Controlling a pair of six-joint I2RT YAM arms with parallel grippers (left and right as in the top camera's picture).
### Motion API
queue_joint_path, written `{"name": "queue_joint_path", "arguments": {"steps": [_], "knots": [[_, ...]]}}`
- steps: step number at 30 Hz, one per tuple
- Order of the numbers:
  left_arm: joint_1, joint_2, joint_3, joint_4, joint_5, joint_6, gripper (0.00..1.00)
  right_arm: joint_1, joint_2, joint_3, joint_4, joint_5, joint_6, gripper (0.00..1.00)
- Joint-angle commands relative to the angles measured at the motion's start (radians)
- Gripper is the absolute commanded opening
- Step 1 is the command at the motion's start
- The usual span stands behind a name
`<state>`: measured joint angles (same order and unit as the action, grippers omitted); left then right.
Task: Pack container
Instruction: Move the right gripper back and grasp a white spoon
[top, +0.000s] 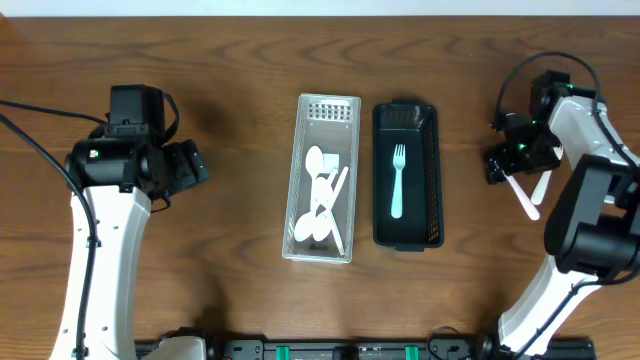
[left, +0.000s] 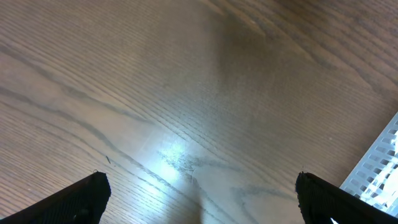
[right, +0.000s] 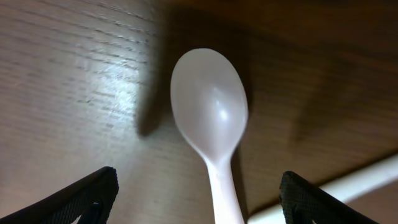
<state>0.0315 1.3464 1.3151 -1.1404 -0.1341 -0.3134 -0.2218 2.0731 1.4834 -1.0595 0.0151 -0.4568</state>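
- Right claw (right: 202, 202): jaws spread apart, gripping nothing; dark fingertips (right: 93, 193) sit at the lower corners of the wrist view, low over the table (right: 74, 74).
- Between the jaws: white spoon (right: 209, 102), flat on the wood. Handle runs back into the gap, clear of both fingertips; bowl lies ahead of the claw. Long axis in line with the claw's reach, so crosswise to the closing line; judged well placed for a pinch on the handle.
- Just beside, on the right-finger side: second white handle (right: 348, 183), slanted; kind of utensil not told from here.
- Farther out, toward the table's middle: black basket (top: 437, 180) holding one mint fork (top: 397, 185).
- Just past the basket: light grey basket holding several white spoons (top: 322, 195); judged the likely home for the spoon at hand.
- Well apart, beyond both containers: left claw (left: 199, 199), jaws spread wide over bare wood, holding nothing.
- Nearer arm for the spoon: the right, by far.
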Motion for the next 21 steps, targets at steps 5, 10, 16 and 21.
{"name": "queue_joint_path", "arguments": {"steps": [5,10,16,21], "knots": [[-0.001,0.004,-0.007,0.001,-0.008,0.013,0.98,-0.004,0.016,-0.006,0.004,-0.005,0.0,0.8],[-0.001,0.004,-0.007,0.0,-0.008,0.014,0.98,-0.005,0.018,-0.007,-0.002,-0.005,0.008,0.75],[-0.001,0.004,-0.007,0.0,-0.008,0.013,0.98,-0.006,0.023,-0.029,0.01,-0.004,0.014,0.78],[-0.001,0.004,-0.007,0.0,-0.008,0.014,0.98,-0.008,0.023,-0.089,0.044,-0.004,0.014,0.8]]}}
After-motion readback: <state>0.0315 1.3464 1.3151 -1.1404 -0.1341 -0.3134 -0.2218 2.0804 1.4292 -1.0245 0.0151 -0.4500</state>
